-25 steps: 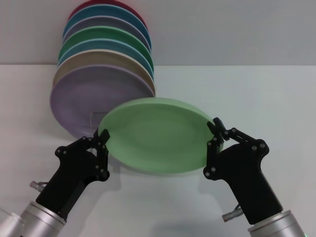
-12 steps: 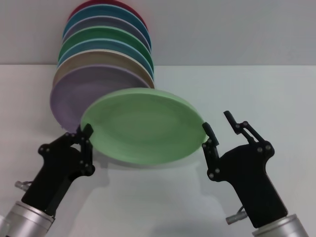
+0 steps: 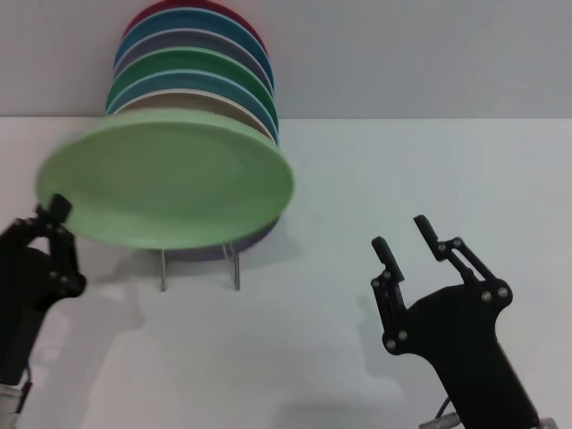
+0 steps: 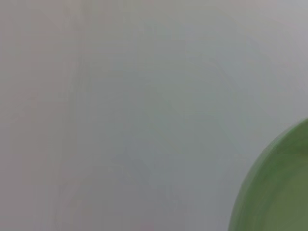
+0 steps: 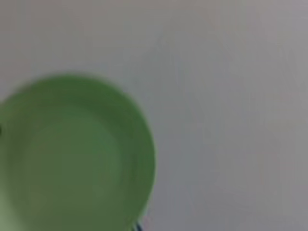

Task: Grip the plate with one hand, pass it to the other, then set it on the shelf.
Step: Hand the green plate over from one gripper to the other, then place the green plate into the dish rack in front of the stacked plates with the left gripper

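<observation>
L tool [image 3: 55, 217] grips plate [image 3: 165, 179]; R tool [image 3: 404, 241] open.

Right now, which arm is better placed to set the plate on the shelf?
The left. The left gripper is shut on the plate at its rim and holds it in front of the shelf. The right gripper is open, empty and well apart from both.

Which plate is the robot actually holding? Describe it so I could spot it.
Find the row of coloured plates standing at the back of the white table. Just before it, the left gripper pinches the plate: pale mint green, lifted and tilted.
</observation>
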`<state>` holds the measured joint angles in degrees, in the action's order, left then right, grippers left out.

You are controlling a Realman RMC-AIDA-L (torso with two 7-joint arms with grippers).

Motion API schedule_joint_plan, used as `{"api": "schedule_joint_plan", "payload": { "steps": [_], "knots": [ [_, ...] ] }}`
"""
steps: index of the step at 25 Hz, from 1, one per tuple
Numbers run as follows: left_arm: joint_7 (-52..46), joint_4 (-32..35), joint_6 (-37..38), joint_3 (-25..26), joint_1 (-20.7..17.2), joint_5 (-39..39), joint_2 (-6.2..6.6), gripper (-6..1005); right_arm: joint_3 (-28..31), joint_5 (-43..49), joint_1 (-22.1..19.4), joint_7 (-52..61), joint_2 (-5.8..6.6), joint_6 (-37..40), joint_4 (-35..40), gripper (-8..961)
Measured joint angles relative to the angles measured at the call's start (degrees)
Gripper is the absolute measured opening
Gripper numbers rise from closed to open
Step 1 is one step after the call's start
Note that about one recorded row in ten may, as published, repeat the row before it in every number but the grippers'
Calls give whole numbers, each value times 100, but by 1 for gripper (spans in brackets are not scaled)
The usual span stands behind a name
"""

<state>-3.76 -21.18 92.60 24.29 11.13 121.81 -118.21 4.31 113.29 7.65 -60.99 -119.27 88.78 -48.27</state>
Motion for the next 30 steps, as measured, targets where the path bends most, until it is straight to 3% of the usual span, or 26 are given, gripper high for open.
{"api": "schedule_joint_plan", "payload": {
  "steps": [5, 11, 19, 30],
  "knots": [
    [-55, 278, 550, 66, 92, -1, 0, 30, 26, -182, 55, 147, -24, -152, 260, 364],
    [20, 952, 585, 62, 461, 17, -25, 31, 52, -311, 107, 264, -28, -215, 360, 364],
    [344, 1209, 256, 50, 687, 19, -27, 31, 82, -420, 122, 276, -35, -239, 420, 364],
    [628, 1243, -349, -85, 719, 44, -33, 31, 186, -467, 144, 280, -38, -239, 478, 365]
  ]
}}
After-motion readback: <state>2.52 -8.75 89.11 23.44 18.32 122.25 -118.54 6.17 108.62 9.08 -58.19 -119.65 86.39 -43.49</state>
